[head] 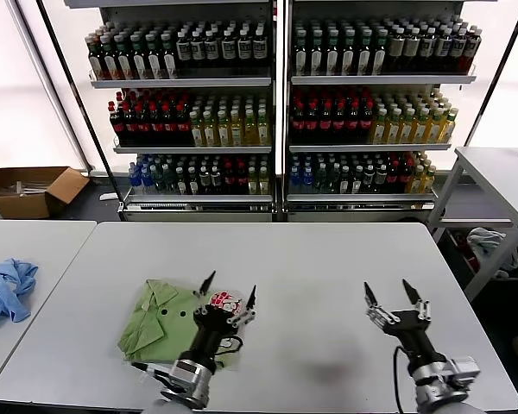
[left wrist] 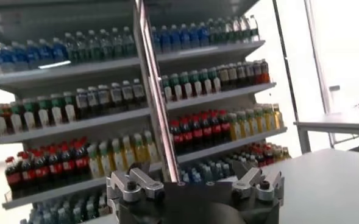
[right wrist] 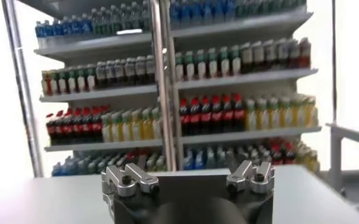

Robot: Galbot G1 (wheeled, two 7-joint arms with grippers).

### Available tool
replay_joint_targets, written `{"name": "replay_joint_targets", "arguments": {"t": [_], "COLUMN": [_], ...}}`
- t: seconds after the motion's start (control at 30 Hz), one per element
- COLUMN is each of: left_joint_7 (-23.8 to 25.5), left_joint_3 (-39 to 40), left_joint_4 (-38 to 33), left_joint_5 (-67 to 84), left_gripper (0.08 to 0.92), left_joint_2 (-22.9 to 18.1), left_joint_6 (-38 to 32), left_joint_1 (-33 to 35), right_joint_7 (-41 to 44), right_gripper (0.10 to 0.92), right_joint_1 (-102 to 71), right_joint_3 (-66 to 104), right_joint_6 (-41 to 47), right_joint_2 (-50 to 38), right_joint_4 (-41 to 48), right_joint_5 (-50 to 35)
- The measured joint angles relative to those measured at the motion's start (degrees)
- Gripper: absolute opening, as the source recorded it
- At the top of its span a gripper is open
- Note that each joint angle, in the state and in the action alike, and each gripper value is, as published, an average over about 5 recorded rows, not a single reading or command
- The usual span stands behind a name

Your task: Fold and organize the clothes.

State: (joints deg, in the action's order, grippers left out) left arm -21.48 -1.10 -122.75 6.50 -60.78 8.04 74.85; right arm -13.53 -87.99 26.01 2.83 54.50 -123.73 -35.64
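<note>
The light green polo shirt (head: 158, 326) lies folded into a compact bundle on the white worktop (head: 311, 267), toward its left side and close to the near edge, with the collar and small dark buttons facing up and the red-and-white printed patch (head: 227, 304) at the bundle's right-hand end. The left hand (head: 229, 297) hovers directly over that right end of the shirt, its two dark fingers spread apart and pointing up and away from the robot, holding nothing; the arm behind it covers the near right corner of the bundle. The right hand (head: 389, 294) is raised over bare worktop toward the near right corner, well apart from the shirt, its fingers likewise spread wide and gripping nothing. In the left wrist view the left hand's (left wrist: 194, 182) finger bases stand apart, with the shelves behind them, and in the right wrist view the right hand's (right wrist: 188, 178) finger bases stand apart in the same way. A smaller light blue garment (head: 6, 288) lies crumpled on a separate worktop beyond the left edge. Behind the far edge stand drink shelves (head: 276, 103) packed with rows of bottles, and an open cardboard box (head: 30, 190) sits on the floor to the far left.
</note>
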Motion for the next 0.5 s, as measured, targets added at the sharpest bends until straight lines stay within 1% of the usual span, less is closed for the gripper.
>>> {"name": "replay_joint_targets", "arguments": {"t": [0.27,0.5], "left_joint_7": [3.80,5.72], "left_joint_3": [-10.99,-16.03], "left_joint_4": [-4.00,-5.04], "left_joint_5": [3.85,5.71], "left_gripper": [0.823,0.823], "left_joint_2": [0.15,-0.02], "left_joint_6": [-1.43,-2.06], "left_joint_1": [4.14,6.46], "right_joint_7": [-6.36,-9.63], "right_gripper": [0.823,0.823], "right_joint_1": [13.27,20.70], "right_joint_3": [-16.95,-29.32], "right_joint_6": [10.83,15.69], "right_joint_2": [3.82,7.94], "right_joint_4": [1.76,5.82], "right_joint_5": [-2.20,-2.84]}}
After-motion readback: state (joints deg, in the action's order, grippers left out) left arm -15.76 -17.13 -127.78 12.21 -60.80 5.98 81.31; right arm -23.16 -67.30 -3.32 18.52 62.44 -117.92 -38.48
